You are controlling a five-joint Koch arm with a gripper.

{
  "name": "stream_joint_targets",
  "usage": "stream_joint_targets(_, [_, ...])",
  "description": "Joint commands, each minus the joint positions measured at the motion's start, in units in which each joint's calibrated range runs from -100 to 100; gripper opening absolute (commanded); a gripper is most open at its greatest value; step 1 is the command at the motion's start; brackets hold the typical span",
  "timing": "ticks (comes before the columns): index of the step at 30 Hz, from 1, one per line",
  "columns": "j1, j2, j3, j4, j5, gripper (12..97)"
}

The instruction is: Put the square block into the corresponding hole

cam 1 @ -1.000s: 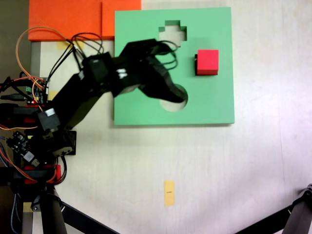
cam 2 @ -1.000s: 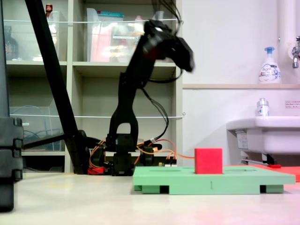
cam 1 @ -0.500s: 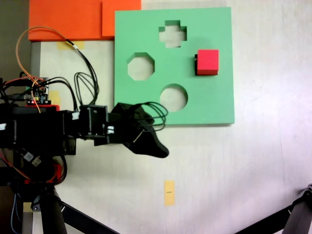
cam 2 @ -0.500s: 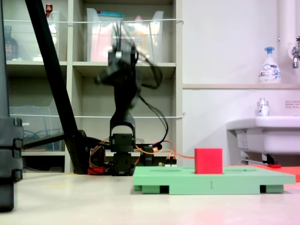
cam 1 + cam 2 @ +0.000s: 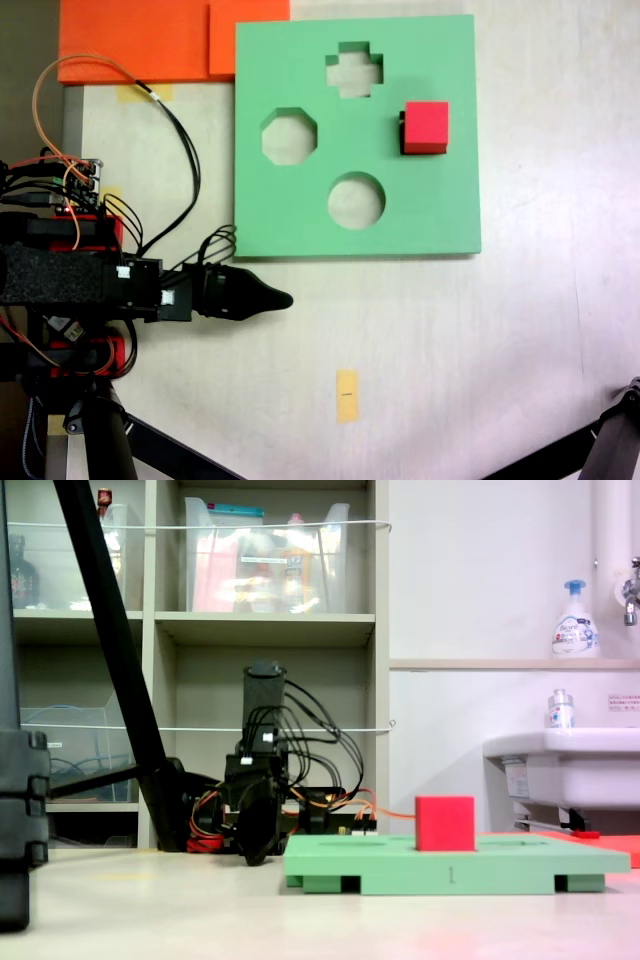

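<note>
Landmark: the foam board (image 5: 440,210), as the top-down fixed view shows it. The square block (image 5: 427,126) stands on the board's right part, over the square hole (image 5: 402,122), whose edge shows at the block's left. The cross cutout (image 5: 354,70) lies above-left of the block, the octagonal cutout (image 5: 289,136) left, the round cutout (image 5: 356,200) below-left. The foam slabs (image 5: 140,40) touch the board's upper-left corner. The gripper (image 5: 280,298) lies off the board, below its lower-left corner. A paper tag (image 5: 346,395) lies well below the board.

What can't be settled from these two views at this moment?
- Gripper state: from above its jaws overlap into one dark tip; from the side it is end-on.
- Square hole: the red cube covers it, so how deep it sits in the green board is unclear.
</note>
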Motion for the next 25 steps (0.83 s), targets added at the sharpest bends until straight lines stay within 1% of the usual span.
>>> stream_joint_targets(1, [0.0,-0.7,-1.0,0.2,-3.5,48.1])
stream_joint_targets(3, [0.0,-0.7,-1.0,-11.4,-3.5,48.3])
stream_joint_targets(4, [0.0,-0.7,-1.0,-12.4,-3.5,43.7])
stream_joint_targets(5, [0.0,-0.7,-1.0,-12.3,-3.5,42.0])
stream_joint_targets(7, [0.0,-0.7,-1.0,-12.2,-3.4,50.2])
stream_joint_targets(8, [0.0,-0.7,-1.0,-12.0,-3.4,50.9])
stream_joint_targets(25, [0.0,-0.7,-1.0,-12.0,-3.4,50.7])
